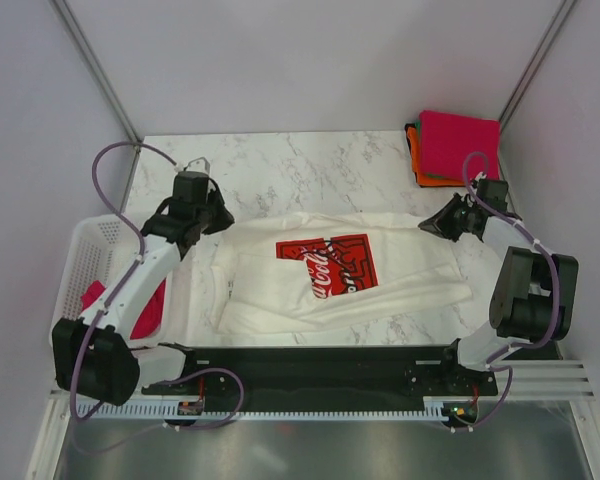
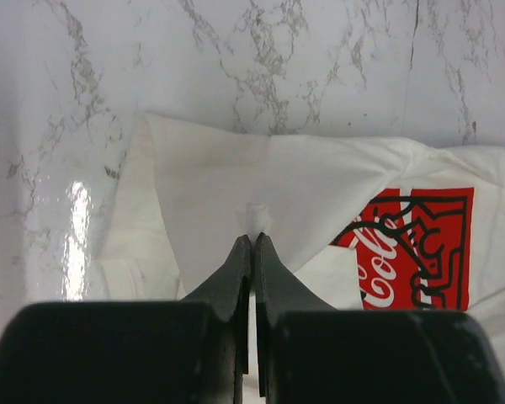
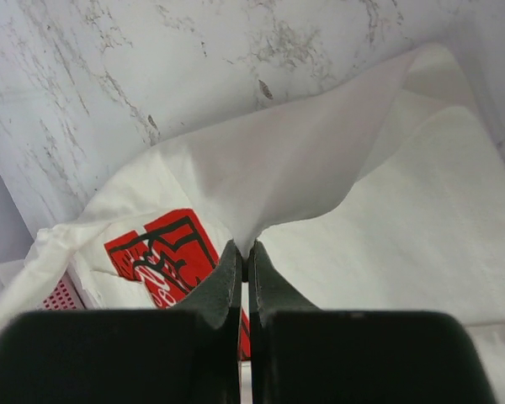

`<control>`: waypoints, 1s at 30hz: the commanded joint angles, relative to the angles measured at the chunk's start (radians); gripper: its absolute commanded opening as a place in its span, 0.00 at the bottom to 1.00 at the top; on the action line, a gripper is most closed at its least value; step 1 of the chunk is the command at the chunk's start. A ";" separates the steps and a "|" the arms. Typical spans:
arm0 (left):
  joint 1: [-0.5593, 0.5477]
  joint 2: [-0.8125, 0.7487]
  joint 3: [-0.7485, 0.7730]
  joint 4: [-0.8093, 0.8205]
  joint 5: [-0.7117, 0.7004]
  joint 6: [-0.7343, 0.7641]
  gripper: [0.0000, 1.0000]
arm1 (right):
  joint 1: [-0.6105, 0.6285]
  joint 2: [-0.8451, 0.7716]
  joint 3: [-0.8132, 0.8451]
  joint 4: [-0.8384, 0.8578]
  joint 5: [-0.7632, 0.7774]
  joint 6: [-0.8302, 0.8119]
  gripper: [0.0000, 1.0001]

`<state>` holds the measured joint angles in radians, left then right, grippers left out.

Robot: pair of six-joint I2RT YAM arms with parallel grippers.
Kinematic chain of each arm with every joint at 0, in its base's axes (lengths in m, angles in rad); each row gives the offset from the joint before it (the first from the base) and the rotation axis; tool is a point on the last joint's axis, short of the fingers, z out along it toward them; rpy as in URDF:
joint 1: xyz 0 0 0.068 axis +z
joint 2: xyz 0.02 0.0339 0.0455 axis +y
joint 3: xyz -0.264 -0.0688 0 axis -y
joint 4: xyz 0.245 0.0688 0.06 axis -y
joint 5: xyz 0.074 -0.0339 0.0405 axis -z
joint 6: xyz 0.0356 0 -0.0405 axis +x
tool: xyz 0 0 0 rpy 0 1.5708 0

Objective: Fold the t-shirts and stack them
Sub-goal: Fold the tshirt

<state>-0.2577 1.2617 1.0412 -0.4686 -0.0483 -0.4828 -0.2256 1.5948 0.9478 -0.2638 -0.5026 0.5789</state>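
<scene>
The white t-shirt [image 1: 400, 270] with the red Coca-Cola print [image 1: 327, 262] lies spread across the middle of the marble table. My left gripper [image 1: 217, 215] is shut on the shirt's far left edge; the wrist view shows white cloth [image 2: 227, 189] pinched at its tips [image 2: 254, 238]. My right gripper [image 1: 432, 226] is shut on the shirt's far right edge, lifting a fold of cloth [image 3: 303, 160] from its tips [image 3: 245, 250]. A folded stack with a magenta-pink shirt [image 1: 460, 143] over orange and green ones sits at the far right corner.
A white lattice basket [image 1: 88, 262] stands at the left edge, holding a magenta-pink shirt [image 1: 148, 308]. A black rail [image 1: 320, 362] runs along the near edge between the arm bases. Grey walls close in the back and sides.
</scene>
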 commanded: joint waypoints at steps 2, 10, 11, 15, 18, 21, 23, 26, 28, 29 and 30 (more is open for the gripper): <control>-0.006 -0.129 -0.116 0.007 0.010 -0.068 0.02 | -0.026 -0.006 -0.020 -0.018 0.044 -0.011 0.00; -0.009 -0.268 -0.246 -0.045 0.008 -0.106 0.02 | -0.067 0.004 -0.026 -0.031 0.062 -0.011 0.00; -0.009 -0.290 -0.253 -0.050 0.005 -0.109 0.02 | -0.069 -0.002 -0.026 -0.034 0.064 -0.011 0.00; -0.011 -0.337 -0.286 -0.083 0.007 -0.112 0.02 | -0.078 -0.021 -0.030 -0.054 0.070 -0.010 0.00; -0.011 -0.370 -0.311 -0.097 0.014 -0.122 0.02 | -0.078 -0.041 -0.043 -0.066 0.076 -0.008 0.00; -0.012 -0.406 -0.337 -0.114 0.021 -0.135 0.02 | -0.078 -0.062 -0.064 -0.074 0.082 -0.005 0.00; -0.014 -0.423 -0.352 -0.125 0.012 -0.137 0.02 | -0.078 -0.076 -0.081 -0.075 0.085 -0.005 0.00; -0.015 -0.450 -0.374 -0.148 0.011 -0.146 0.02 | -0.078 -0.091 -0.098 -0.081 0.093 -0.007 0.00; -0.015 -0.470 -0.385 -0.157 0.022 -0.160 0.02 | -0.080 -0.101 -0.109 -0.087 0.105 -0.007 0.00; -0.017 -0.478 -0.386 -0.165 0.040 -0.174 0.02 | -0.080 -0.110 -0.115 -0.091 0.110 -0.008 0.00; -0.020 -0.487 -0.391 -0.168 0.044 -0.180 0.02 | -0.078 -0.113 -0.119 -0.092 0.114 -0.007 0.00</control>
<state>-0.2710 0.8093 0.6601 -0.6132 -0.0307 -0.6109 -0.2989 1.5265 0.8433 -0.3500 -0.4217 0.5789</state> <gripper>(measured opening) 0.033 0.021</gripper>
